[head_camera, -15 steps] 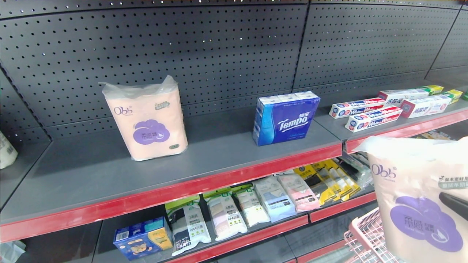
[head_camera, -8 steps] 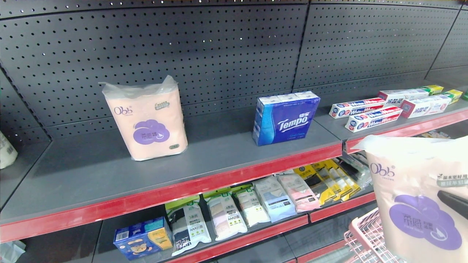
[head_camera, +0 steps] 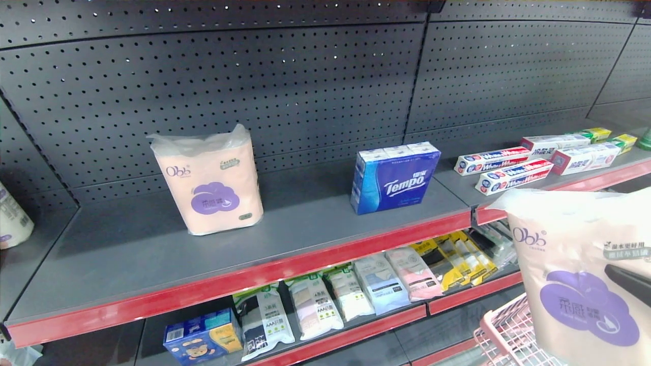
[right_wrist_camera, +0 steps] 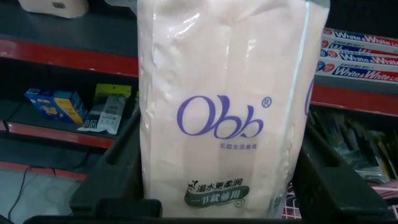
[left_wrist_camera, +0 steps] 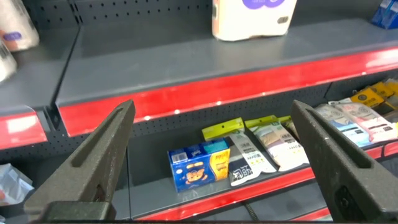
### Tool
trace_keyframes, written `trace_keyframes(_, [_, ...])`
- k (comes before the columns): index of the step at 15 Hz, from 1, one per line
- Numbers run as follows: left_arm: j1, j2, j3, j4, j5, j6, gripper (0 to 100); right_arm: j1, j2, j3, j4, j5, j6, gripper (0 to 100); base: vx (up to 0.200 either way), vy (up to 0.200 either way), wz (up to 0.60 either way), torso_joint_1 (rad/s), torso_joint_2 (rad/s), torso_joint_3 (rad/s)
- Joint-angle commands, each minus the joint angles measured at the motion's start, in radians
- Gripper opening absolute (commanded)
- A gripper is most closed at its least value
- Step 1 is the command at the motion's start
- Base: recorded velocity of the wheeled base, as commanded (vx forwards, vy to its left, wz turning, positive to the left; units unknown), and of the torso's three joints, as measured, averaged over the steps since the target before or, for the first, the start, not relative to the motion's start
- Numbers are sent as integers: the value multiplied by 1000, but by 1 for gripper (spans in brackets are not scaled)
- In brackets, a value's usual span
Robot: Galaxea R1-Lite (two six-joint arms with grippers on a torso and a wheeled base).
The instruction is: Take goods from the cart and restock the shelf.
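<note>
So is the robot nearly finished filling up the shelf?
Partway. One pink tissue pack already stands on the grey shelf, though I can't tell who put it there. A matching pack is clamped in the right gripper, by the pink cart, not shelved yet. The left gripper is open and empty. What else the cart holds is hidden.

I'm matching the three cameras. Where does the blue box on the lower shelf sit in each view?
Head view: blue box, leftmost item on the lower shelf.
Left wrist view: blue box, beside flat packs.
Right wrist view: blue box, beside the held tissue pack.
Shared landmark: the red shelf edge above it.
</note>
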Motion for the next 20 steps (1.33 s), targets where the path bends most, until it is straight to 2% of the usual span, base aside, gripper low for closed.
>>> trace_keyframes(1, [0, 2, 0, 0, 1, 0, 100, 0, 4, 1, 0, 0, -3, 0, 0, 0, 0, 168, -369, -198])
trace_keyframes(6, [0, 2, 0, 0, 1, 0, 100, 0, 18, -9, -1, 0, -19, 0, 0, 0, 0, 156, -327, -172])
trace_keyframes(19, [0, 2, 0, 0, 1, 0, 100, -3, 18, 1, -1, -1, -48, 0, 0, 0, 0, 3, -5, -2])
trace_keyframes(20, [0, 2, 0, 0, 1, 0, 100, -3, 18, 2, -1, -1, -52, 0, 0, 0, 600, 2, 7, 2])
